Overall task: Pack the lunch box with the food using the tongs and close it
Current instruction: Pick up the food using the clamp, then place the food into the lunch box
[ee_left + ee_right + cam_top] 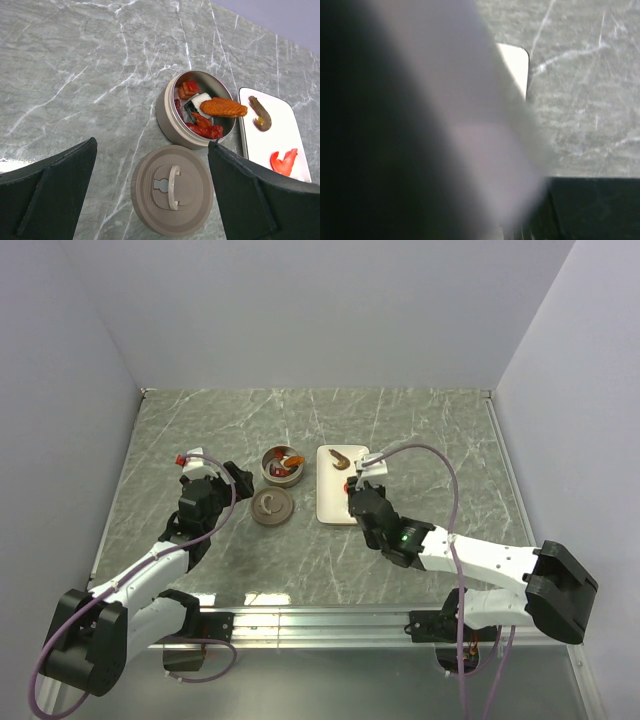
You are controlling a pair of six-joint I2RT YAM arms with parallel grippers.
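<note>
The lunch box (282,464) (170,117), a round tin, stands open and holds food: an orange piece (223,107), red pieces (205,131) and a dark-and-white cube (199,102). Its brown lid (272,506) (172,189) lies flat just in front of it, handle up. On the white plate (335,508) (265,145) lie a brown shrimp-shaped piece (340,460) (261,114) and a red piece (283,162). My left gripper (235,483) (152,150) hovers open to the left of the lid, holding nothing. My right gripper (356,502) is over the plate. I cannot make out the tongs.
A blurred pale grey shape covers most of the right wrist view, leaving only a plate corner (517,62) and marbled table (585,100). Grey walls enclose the table on the left, back and right. The arms' bases sit at the near edge.
</note>
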